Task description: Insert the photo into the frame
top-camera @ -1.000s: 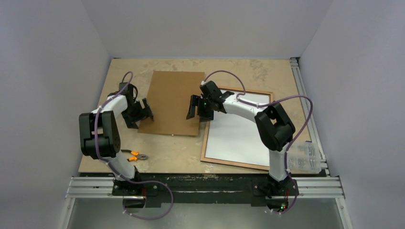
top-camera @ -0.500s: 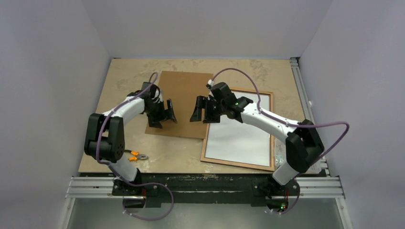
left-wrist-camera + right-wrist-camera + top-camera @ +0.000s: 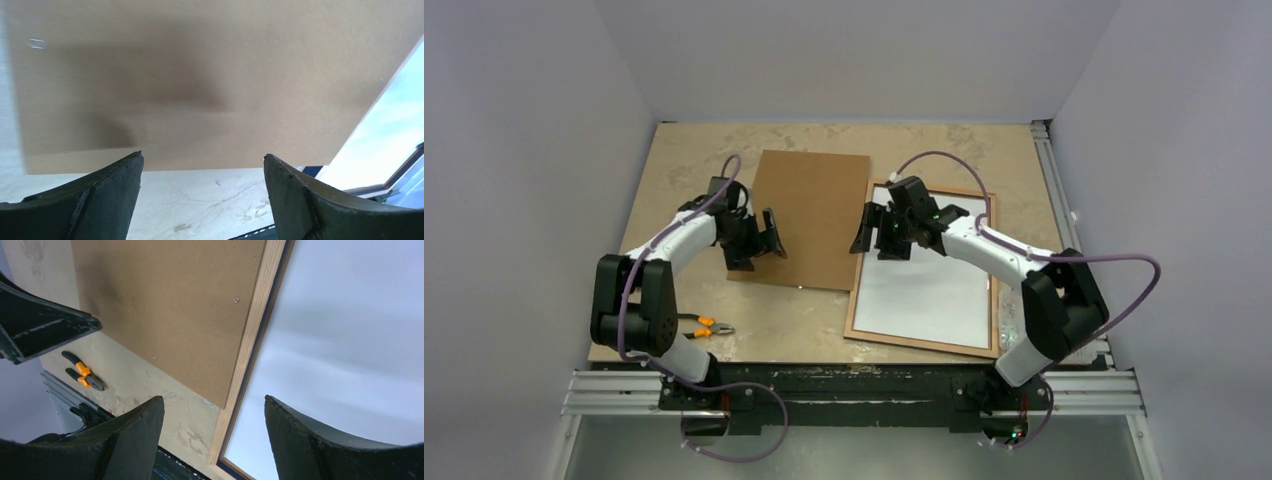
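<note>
Both grippers stand released and empty. The left gripper hovers over the board's near left part, and the right gripper hovers over the frame's left rail. On the beige marbled desk, the light wood-brown rectangular picture frame lies back-up at the right. A white rectangular sheet fills it, likely the photo face down, though no print shows. A plain brown backing board lies just left, its edge at that rail. Orange-handled pliers lie near the left arm's base. Closing the frame seems the step in hand. The next move calls for pinching the board's edges and laying it inside the rails.
</note>
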Robot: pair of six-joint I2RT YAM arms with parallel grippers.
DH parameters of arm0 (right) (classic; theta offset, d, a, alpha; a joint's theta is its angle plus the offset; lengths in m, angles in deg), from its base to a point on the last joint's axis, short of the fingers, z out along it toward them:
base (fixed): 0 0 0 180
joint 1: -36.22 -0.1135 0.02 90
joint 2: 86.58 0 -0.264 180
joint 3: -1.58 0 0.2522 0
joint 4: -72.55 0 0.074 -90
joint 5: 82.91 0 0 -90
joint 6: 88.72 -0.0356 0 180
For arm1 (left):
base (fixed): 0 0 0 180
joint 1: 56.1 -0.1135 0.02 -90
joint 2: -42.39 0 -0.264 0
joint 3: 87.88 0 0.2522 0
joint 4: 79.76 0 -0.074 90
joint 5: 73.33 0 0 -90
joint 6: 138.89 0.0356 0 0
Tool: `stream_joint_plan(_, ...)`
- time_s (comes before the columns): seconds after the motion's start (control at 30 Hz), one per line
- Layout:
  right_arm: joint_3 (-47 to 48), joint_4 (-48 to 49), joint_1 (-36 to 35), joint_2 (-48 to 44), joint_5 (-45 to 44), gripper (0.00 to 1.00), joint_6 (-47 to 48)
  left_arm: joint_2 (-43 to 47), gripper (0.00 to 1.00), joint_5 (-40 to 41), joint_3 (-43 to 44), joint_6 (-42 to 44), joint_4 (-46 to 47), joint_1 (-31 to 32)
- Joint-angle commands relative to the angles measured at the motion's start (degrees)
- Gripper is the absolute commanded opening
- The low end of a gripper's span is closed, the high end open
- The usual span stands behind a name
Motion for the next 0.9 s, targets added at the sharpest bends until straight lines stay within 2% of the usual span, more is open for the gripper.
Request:
stream_joint_plan(0.0,4.0,3.6,-0.4,4.8,4.1,0.72,0.9,1.9,0.88,1.2,0.5,1.5,0.9,-6.7)
stream_joint_plan(0.1,5.5,4.2,-0.3,8.1,4.3,0.72,0.1,1.3,0.88,2.3,0.6,0.6,1.2,-11.2)
stream_joint_plan(0.2,7.6,3.7,-0.2,11.2,3.4,0.72,0.1,-1.6,0.88,5.4,2.9,0.1,0.4,-12.5)
stream_joint_plan(0.47,11.6,3.0,-0.3,16.4,3.7,0.72,0.5,-10.2,0.87,11.4,9.2,0.5,-3.6,-12.6)
stream_joint_plan(0.67,12.2,3.4,-0.2,18.3,4.5,0.71,0.6,-9.8,0.87,7.2,10.4,1.8,-6.0,-12.2)
stream_joint_plan(0.87,12.3,4.1,-0.4,19.4,5.8,0.71,-0.1,-11.7,0.87,8.3,10.9,2.1,-8.0,-10.1)
